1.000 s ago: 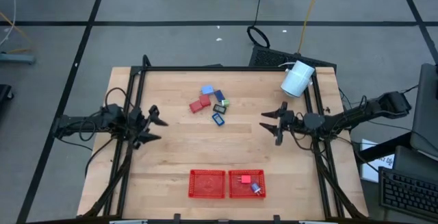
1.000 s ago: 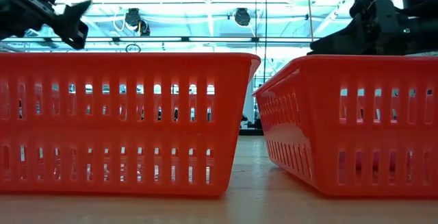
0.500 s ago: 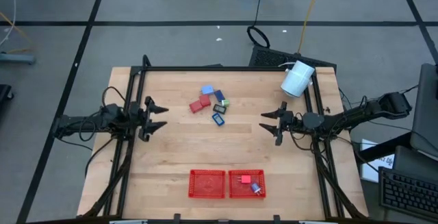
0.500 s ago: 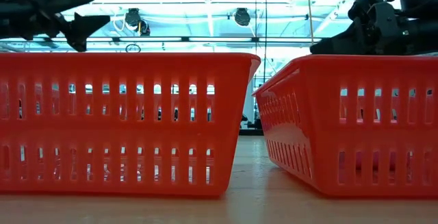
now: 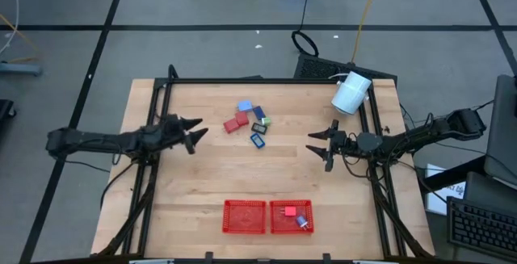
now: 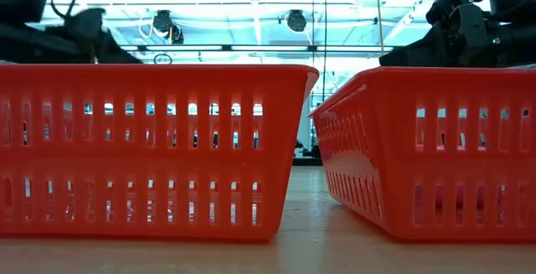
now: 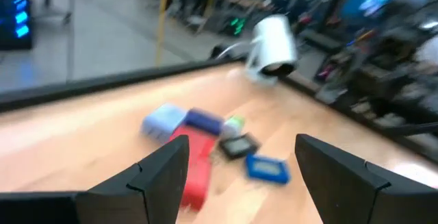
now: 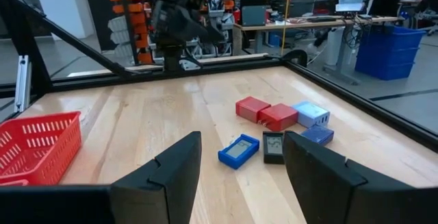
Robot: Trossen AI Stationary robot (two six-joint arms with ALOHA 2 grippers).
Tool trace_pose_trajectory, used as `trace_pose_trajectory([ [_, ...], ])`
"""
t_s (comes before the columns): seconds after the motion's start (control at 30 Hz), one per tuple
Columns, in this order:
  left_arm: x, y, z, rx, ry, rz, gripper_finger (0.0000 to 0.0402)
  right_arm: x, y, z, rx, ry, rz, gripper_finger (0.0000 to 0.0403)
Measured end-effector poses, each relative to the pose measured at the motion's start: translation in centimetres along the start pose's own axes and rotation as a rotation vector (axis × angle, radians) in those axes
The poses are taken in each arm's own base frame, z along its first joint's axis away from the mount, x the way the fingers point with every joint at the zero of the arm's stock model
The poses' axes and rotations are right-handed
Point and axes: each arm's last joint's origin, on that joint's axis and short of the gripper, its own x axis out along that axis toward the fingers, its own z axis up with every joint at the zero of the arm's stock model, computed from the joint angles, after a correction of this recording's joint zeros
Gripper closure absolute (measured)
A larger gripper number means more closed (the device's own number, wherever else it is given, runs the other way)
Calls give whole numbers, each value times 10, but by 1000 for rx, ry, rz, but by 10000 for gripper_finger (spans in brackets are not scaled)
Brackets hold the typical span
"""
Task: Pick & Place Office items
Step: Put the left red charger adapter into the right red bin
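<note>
Now | wooden table (image 5: 202,175) | both hands spread, empty | workshop benches behind

Office items (image 5: 252,123) between both claws.

The bench (image 5: 202,183) carries two red mesh trays (image 5: 244,216), one white cylinder (image 5: 351,93), and seven loose office items (image 5: 251,123); two more lie in one tray.

no text or labels are legible
</note>
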Motion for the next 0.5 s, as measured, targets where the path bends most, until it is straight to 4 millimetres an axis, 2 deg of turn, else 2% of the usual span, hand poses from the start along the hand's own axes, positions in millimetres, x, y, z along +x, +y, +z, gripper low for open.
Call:
trace_pose_trajectory([
  [0.27,19,6,-13,-28,120,140,131,0,0,0,8,0,0,207],
  [0.37,29,4,-9,-39,170,171,131,0,0,1,31,-8,1,207],
  [0.5,45,-2,-1,47,244,185,131,0,0,1,32,-7,1,207],
])
